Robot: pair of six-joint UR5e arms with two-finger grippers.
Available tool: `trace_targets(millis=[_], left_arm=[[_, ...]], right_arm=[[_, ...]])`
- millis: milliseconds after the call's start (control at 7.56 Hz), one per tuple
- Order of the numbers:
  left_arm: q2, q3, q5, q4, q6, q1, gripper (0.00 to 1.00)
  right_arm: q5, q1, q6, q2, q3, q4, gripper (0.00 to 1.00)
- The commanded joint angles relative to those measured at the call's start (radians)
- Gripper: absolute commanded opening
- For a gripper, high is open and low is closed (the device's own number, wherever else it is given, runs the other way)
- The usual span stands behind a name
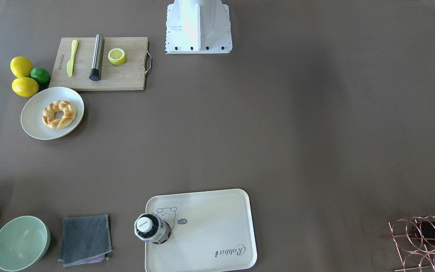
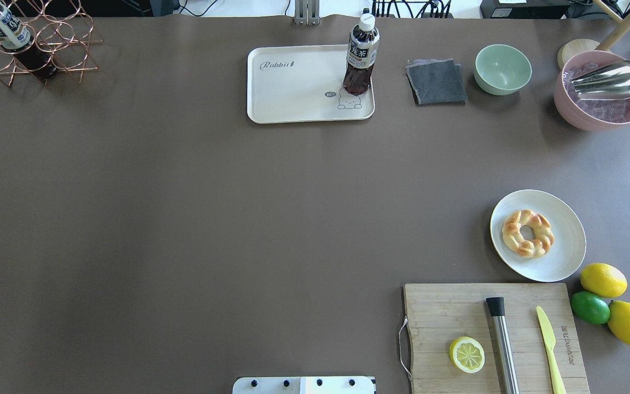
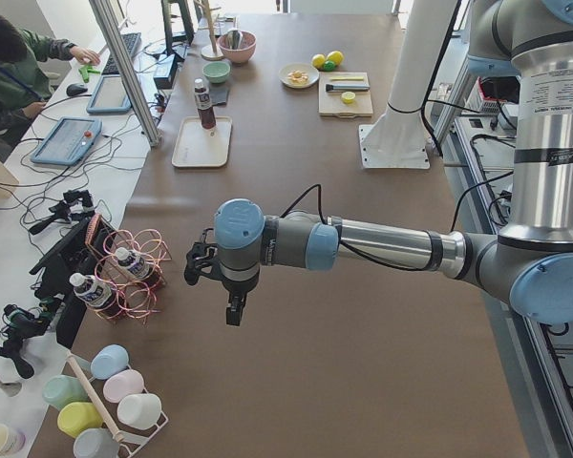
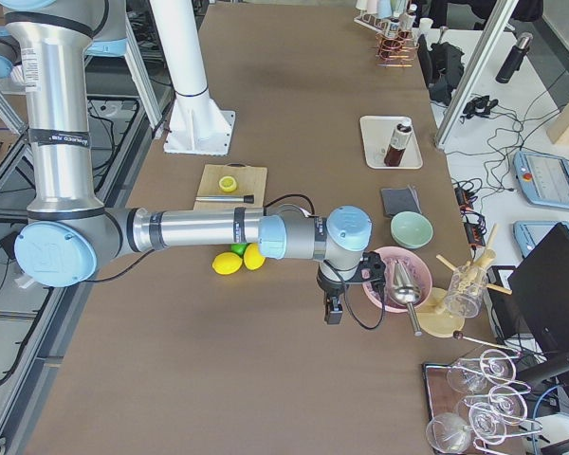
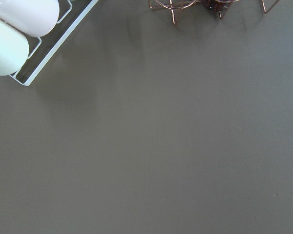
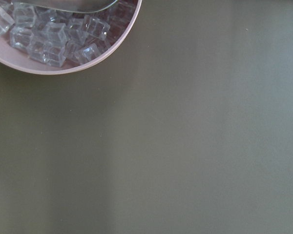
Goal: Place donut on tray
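Note:
The braided golden donut (image 1: 59, 114) lies on a round off-white plate (image 1: 31, 120), also in the overhead view (image 2: 528, 233). The cream tray (image 1: 217, 226) with the bear drawing and "Rabbit" script sits at the table's far edge (image 2: 293, 87). A dark tea bottle (image 2: 361, 54) stands on the tray's bear corner. My left gripper (image 3: 231, 310) hangs over bare table near the copper rack, far from both. My right gripper (image 4: 333, 311) hangs over bare table beside the pink ice bowl. I cannot tell whether either gripper is open or shut. Neither wrist view shows fingers.
A wooden cutting board (image 2: 446, 312) holds a lemon half (image 2: 467, 354), a steel muddler (image 2: 502, 342) and a yellow knife (image 2: 549, 342). Lemons and a lime (image 2: 591, 307) lie beside it. A grey cloth (image 2: 436, 81), a green bowl (image 2: 502, 68), a pink ice bowl (image 2: 602, 90) and a copper bottle rack (image 2: 30, 46) line the far edge.

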Motion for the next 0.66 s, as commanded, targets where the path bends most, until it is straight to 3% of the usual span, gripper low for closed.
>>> trace_targets(millis=[0,264,529], left_arm=[[-0.021,-0.008,-0.001,-0.016,0.045,0.002,0.99],[0.003,0.015,-0.001,-0.17,0.054,0.004,1.0],[-0.049,0.025,-0.001,-0.171,0.053,0.034,0.98]], right_arm=[[0.017,0.0,-0.027,-0.005,0.02,0.001,1.0],[0.098,0.0,-0.025,-0.001,0.055,0.002,1.0],[0.132,-0.024,0.045,0.025,0.118,0.001,1.0]])
